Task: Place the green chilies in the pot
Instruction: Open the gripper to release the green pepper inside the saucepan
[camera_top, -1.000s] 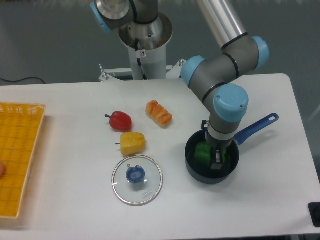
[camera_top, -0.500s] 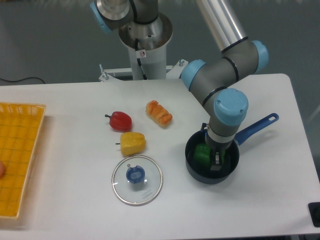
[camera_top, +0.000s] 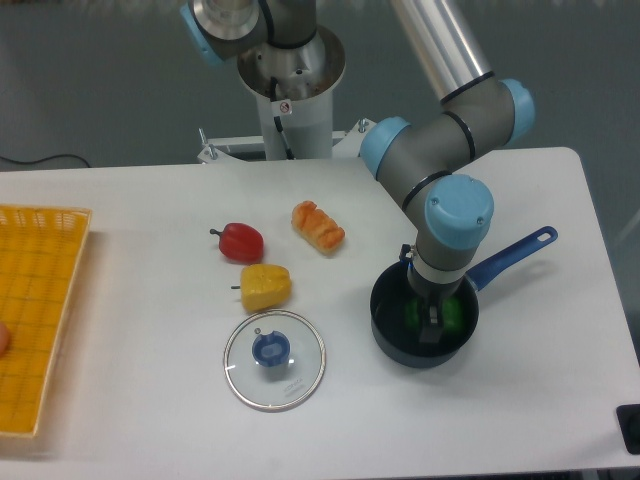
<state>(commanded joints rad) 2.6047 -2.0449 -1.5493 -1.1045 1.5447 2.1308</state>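
The dark saucepan (camera_top: 424, 322) with the blue handle sits toward the right edge of the white bench (camera_top: 150, 420), and the green toy pepper (camera_top: 452, 313) lies inside it, mostly hidden. The gripper (camera_top: 430, 322) reaches down into the pan, its fingers against the pepper; whether they are spread or pinching it cannot be told. At the left edge, a yellow basket (camera_top: 40, 310) holds a small pale object, cut off.
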